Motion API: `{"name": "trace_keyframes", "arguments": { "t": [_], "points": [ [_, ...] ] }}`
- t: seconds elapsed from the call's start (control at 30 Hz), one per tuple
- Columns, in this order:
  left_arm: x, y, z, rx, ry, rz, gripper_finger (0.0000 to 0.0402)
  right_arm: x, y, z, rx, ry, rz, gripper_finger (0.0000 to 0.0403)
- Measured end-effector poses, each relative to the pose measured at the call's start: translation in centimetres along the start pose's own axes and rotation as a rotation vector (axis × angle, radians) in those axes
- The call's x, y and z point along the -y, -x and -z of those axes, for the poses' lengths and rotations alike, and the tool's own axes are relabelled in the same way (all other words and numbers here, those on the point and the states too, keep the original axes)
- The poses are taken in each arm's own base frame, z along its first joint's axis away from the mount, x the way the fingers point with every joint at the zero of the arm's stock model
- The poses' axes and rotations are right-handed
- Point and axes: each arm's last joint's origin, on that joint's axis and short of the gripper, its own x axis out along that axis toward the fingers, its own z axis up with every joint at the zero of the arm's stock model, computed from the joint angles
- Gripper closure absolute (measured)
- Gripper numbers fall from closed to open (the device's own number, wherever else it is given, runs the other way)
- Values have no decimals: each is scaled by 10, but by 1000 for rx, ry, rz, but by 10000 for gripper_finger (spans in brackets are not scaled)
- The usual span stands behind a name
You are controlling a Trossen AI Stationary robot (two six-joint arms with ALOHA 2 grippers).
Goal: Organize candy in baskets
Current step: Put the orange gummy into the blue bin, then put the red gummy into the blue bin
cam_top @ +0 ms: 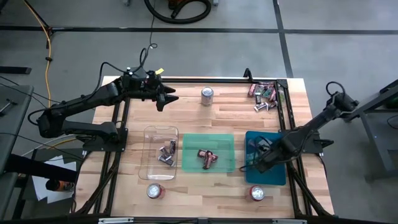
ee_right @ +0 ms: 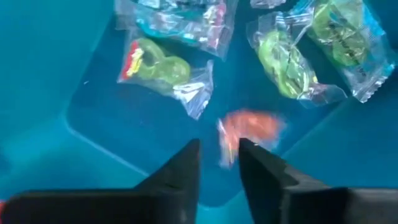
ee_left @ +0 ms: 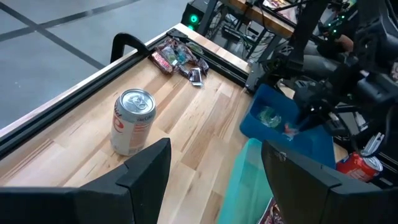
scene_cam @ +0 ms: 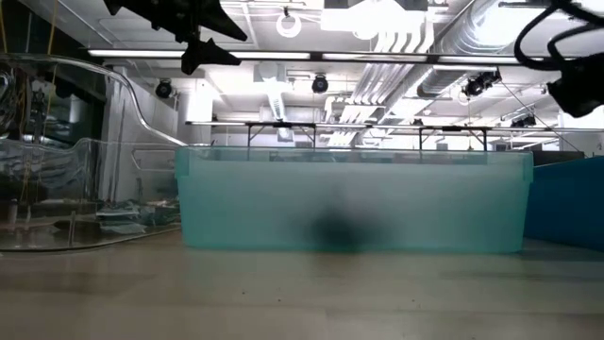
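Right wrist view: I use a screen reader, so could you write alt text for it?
The right gripper, fingers slightly apart, hangs over the teal basket, with a blurred pink-orange candy just beyond its fingertips. Three clear-wrapped green candies lie on the basket floor farther in.

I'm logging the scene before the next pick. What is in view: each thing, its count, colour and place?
Clear basket: one, left of the row, dark and silver candy inside.
Green basket: one, middle, maroon-brown candy inside.
Teal-blue basket: one, right, green-wrapped candy; a pink piece blurred just beyond the jaws.
Loose candy pile: far right corner, count unclear.
Cans: three, silver and red; one at the far edge, two at the near edge.
Left gripper: jaws open, above the far left.
Right gripper: over the teal-blue basket.
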Motion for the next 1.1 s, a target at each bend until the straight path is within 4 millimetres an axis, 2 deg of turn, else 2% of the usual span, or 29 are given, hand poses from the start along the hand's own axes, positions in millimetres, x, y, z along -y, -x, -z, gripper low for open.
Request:
{"name": "trace_keyframes", "arguments": {
  "t": [0.17, 0.3, 0.43, 0.57, 0.63, 0.77, 0.83, 0.97, 1.1],
  "points": [
    [0, 0, 0, 0, 0, 0, 163, -3, -3, 1, -29, 5, 17, 220],
    [0, 0, 0, 0, 0, 0, 163, -8, 26, 4, 21, 24, -87, 190],
    [0, 0, 0, 0, 0, 0, 163, -11, 68, 2, 228, -13, -223, 186],
    [0, 0, 0, 0, 0, 0, 163, -10, 99, -11, 488, -139, -299, 185],
    [0, 0, 0, 0, 0, 0, 163, -10, 108, -21, 564, -198, -306, 185],
    [0, 0, 0, 3, 7, -8, 163, -9, 113, -41, 612, -240, -289, 185],
    [-3, 0, 0, 23, 68, -92, 163, -8, 114, -48, 621, -230, -273, 185],
    [-23, -2, 6, 8, 201, -352, 163, -4, 115, -60, 604, -217, -242, 185],
    [-59, -10, 23, -194, 277, -531, 163, 0, 116, -70, 588, -212, -222, 185]
  ]
}}
